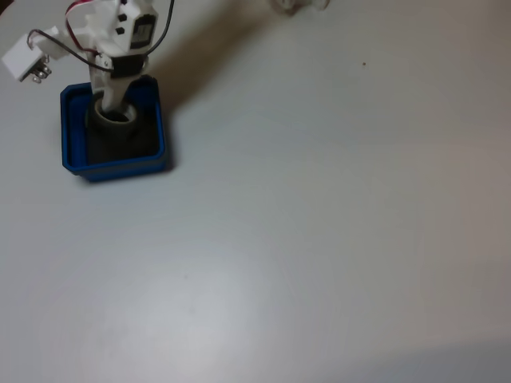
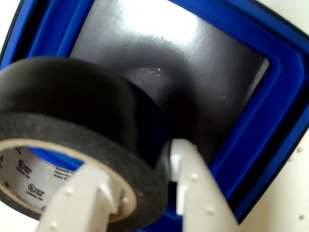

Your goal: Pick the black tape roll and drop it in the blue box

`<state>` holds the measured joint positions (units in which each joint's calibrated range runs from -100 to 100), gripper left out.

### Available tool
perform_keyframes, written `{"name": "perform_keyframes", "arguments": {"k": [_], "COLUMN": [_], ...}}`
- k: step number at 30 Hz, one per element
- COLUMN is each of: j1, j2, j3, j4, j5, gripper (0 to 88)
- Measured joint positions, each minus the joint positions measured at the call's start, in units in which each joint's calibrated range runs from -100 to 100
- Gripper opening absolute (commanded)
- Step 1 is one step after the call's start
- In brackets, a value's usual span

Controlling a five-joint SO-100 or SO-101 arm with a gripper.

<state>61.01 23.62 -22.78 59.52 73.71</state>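
Small dark print and round marks run along the pale inner core of the black tape roll, just left of the claw in the wrist view (too blurred to read). No other writing can be read.

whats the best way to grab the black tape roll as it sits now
Take the black tape roll across its ring wall, coming from above: one finger through the pale core, the other on the outer black face. The open centre leaves room for a finger, and the band looks thin enough to pinch. The gripper holds it just this way now, over the blue box.
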Motion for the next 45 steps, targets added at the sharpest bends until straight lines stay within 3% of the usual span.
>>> {"name": "perform_keyframes", "arguments": {"k": [45], "j1": [2.38], "j2": [6.94], "j3": [0.0], "j4": [-0.99], "j5": [0.0], "gripper": [1.2]}}
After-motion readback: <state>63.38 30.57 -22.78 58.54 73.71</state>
